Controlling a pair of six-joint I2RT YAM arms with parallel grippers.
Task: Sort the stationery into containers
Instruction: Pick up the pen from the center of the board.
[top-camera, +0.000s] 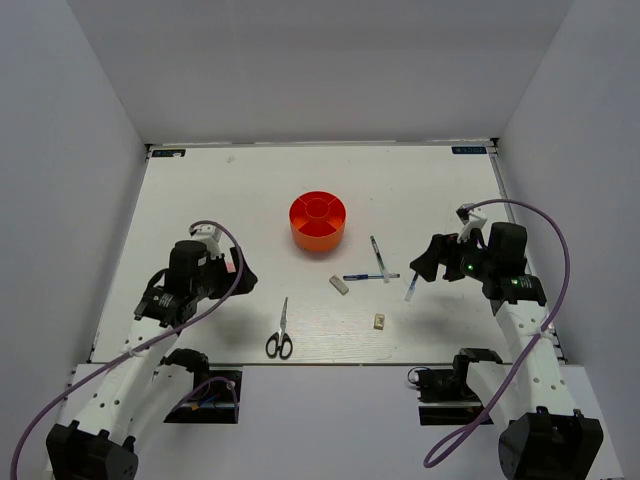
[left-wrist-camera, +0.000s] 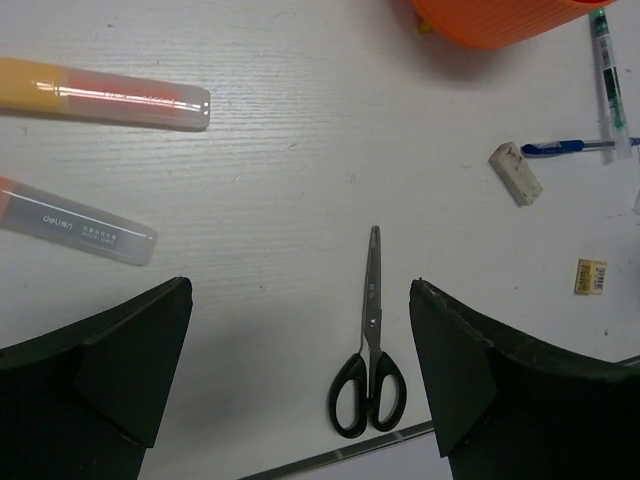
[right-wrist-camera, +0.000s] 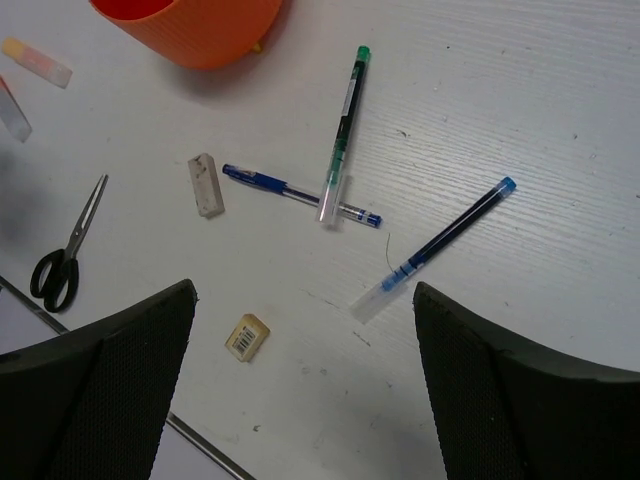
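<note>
The orange tub (top-camera: 318, 221) stands mid-table, its rim also in the left wrist view (left-wrist-camera: 500, 20) and the right wrist view (right-wrist-camera: 200, 30). Black-handled scissors (top-camera: 281, 331) lie near the front edge, below my open, empty left gripper (left-wrist-camera: 300, 290). A whitish eraser (top-camera: 340, 285), a blue pen (top-camera: 370, 276), a green-capped pen (top-camera: 378, 257), a blue-tipped dark pen (top-camera: 411, 287) and a beige cube (top-camera: 379, 321) lie right of centre. My right gripper (right-wrist-camera: 305, 290) is open and empty above the table, near the blue-tipped pen (right-wrist-camera: 440, 245).
Two capped markers, one yellow-red (left-wrist-camera: 110, 95) and one grey (left-wrist-camera: 80, 225), lie on the table left of the scissors (left-wrist-camera: 370, 340). The table's front edge (left-wrist-camera: 340, 455) runs just in front of the scissors' handles. White walls enclose the table's back and sides.
</note>
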